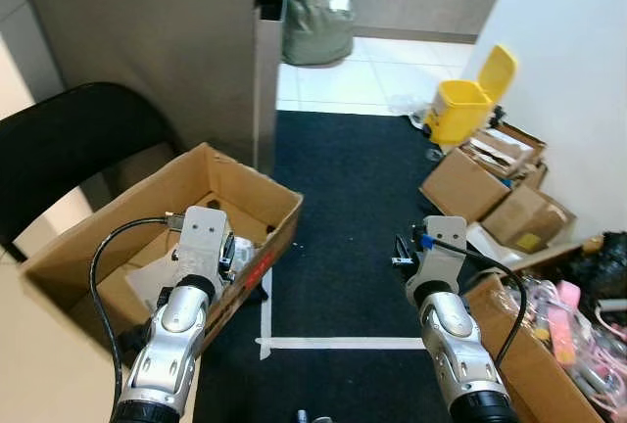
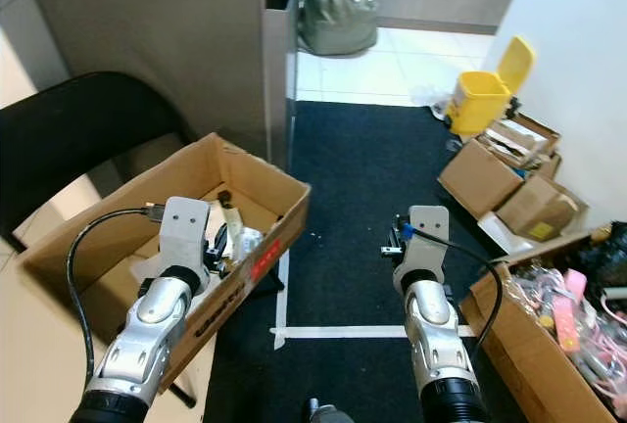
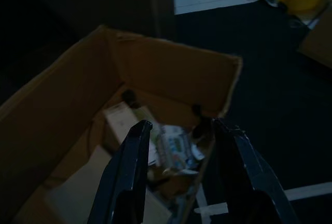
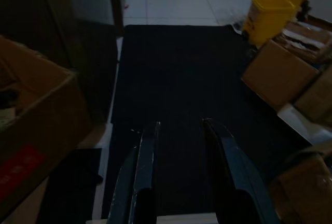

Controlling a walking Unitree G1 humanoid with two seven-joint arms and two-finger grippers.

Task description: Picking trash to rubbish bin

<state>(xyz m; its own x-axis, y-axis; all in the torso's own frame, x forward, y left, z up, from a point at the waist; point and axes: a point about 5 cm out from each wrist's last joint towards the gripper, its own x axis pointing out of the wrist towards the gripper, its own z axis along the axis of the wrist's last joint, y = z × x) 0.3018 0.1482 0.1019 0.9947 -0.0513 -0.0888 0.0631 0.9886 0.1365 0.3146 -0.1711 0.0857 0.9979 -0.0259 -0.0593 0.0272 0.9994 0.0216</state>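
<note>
Two silver forearms are seen lowest in the head views, each ending in a pincer. Left pincer (image 3: 179, 146): fingers parted, nothing held between them, poised above the near right corner of an open cardboard box (image 1: 69, 247) that is carried on a pale worktop (image 1: 29, 364). Inside the box, crumpled trash (image 3: 174, 149) is noted directly below and between the fingertips: a pale wrapper with print, scraps, a flat sheet of cardboard and a small dark round object near the far wall. Contact with the trash is not shown; the fingers appear to be well above it. Right pincer (image 4: 179, 146): also spread and empty, held out over the black floor mat (image 1: 343, 208), with white tape lines (image 1: 333, 343) beneath it. Further out, a black chair (image 1: 69, 149) is recorded behind the box, a grey cabinet side beyond that. Across the mat, well apart from both arms, a yellow rubbish bin (image 1: 460, 110) is seen with its lid raised, beside several closed cardboard cartons (image 1: 470, 183). A grey-green sack (image 1: 315, 17) rests on white tiles at the far end. A box of mixed pink and clear items (image 1: 558, 330) lies by the right arm. Progress is judged early: nothing is gripped and no piece is seen in transit. A grasp, the carry across the mat and the drop into the bin all remain.
</note>
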